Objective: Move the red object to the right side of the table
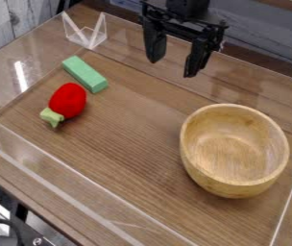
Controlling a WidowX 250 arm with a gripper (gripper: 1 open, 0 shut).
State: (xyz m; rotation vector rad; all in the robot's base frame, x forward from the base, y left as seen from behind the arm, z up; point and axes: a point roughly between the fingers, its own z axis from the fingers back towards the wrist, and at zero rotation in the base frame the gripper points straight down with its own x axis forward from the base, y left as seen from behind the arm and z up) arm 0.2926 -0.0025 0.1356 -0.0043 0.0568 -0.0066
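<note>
End effector point(179, 56), jaws wide and empty, hangs above the counter's point(123, 163) far middle, well apart from the red fruit point(66, 99) at left, and clear of a green block point(85, 74); bowl point(234, 149) occupies the right, limiting placement room there

The robot's black two-fingered gripper point(179, 58) is dark all over, with a matte, blocky housing at the top edge of the view. Two long, flat black fingers point(153, 43) taper slightly toward squared tips; no markings are legible.
</note>
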